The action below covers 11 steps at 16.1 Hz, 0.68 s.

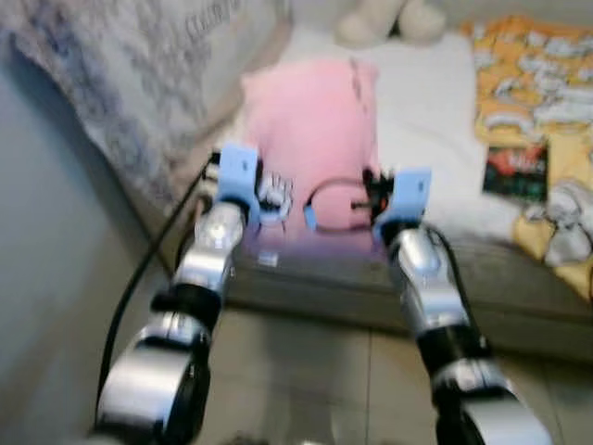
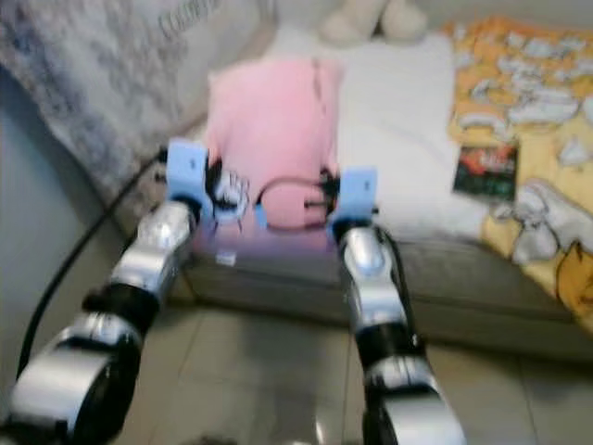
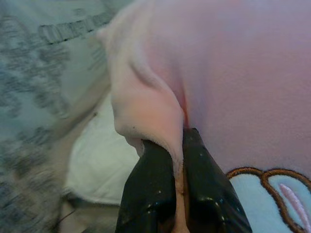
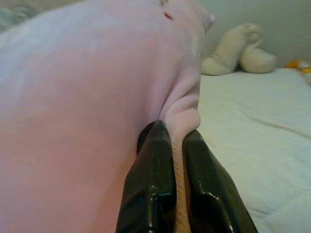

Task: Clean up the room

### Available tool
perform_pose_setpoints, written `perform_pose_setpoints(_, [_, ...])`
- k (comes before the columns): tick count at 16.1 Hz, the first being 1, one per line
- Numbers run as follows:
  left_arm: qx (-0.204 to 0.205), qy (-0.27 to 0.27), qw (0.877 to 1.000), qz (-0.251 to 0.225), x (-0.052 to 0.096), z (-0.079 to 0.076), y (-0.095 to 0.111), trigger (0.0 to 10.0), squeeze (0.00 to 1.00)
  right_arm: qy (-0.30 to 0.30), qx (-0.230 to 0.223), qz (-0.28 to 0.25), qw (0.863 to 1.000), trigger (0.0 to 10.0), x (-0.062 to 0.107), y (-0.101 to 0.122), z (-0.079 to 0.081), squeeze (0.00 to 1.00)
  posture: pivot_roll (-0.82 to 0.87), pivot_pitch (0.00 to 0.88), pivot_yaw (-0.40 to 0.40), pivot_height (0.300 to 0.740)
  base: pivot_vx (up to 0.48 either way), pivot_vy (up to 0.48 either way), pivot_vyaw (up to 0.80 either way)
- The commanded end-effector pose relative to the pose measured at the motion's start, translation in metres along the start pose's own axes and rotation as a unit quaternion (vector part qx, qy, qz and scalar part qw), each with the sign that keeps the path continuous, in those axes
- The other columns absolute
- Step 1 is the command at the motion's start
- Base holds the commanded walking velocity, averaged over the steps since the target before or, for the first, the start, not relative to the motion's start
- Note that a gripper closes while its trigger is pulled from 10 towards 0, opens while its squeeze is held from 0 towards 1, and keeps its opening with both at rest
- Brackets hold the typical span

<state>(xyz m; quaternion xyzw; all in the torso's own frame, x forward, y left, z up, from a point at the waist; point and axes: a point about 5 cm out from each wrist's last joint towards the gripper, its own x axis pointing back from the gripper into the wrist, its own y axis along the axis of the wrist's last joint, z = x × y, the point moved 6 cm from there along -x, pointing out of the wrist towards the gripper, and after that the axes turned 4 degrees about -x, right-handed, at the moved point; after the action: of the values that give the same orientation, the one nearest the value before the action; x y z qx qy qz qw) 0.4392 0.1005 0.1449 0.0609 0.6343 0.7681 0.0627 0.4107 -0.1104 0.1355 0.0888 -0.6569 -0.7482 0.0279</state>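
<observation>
Pink pillow (image 1: 310,139): soft, fleecy, pale pink, standing upright at the centre of the frame over the near edge of the bed; an embroidered brown-outlined light blue patch shows on it in the left wrist view.
Left gripper (image 3: 179,160): black fingers pinched shut on a fold of the pillow's left edge.
Right gripper (image 4: 176,145): black fingers clamped on a fold of the pillow's right edge.
Bed (image 1: 426,102): white sheet across the upper centre of the frame, with a grey mattress side running along its near edge.
Grey patterned blanket (image 1: 120,83): draped at the upper left, sloping down beside the pillow.
Cream plush toy (image 4: 238,48): lying at the top centre, behind the pillow on the sheet.
Yellow printed quilt (image 1: 533,83): spread at the upper right, with a dark booklet (image 1: 515,171) lying on it.
Floor (image 1: 306,380): pale tiles across the lower frame, between the two silver arms and the mattress side.
Black cable (image 1: 139,278): running down the lower left beside the left arm.
</observation>
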Motion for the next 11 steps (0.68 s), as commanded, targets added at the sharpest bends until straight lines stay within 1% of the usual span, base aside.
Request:
perform_pose_setpoints(1, [-0.006,0.014,1.000,-0.006,-0.0013,0.0108,0.0051,10.0,0.00,0.001,-0.001,-0.014,1.000,10.0,-0.0024,0.0085,0.0024,0.00,-0.15,0.038,0.079,0.727,0.480,0.000,0.00])
perform_pose_setpoints(7, [-0.007,0.014,1.000,-0.003,-0.0017,0.0116,0.0042,10.0,0.00,0.001,0.002,-0.012,1.000,10.0,-0.0029,0.0078,0.0008,0.00,-0.15,0.036,0.077,0.727,0.480,0.000,0.00])
perform_pose_setpoints(11, [-0.001,0.022,1.000,0.002,-0.0026,0.0151,0.0025,10.0,0.00,0.002,0.003,-0.012,1.000,10.0,-0.0040,0.0076,0.0013,0.00,-0.15,0.013,0.079,0.727,0.473,0.000,0.00])
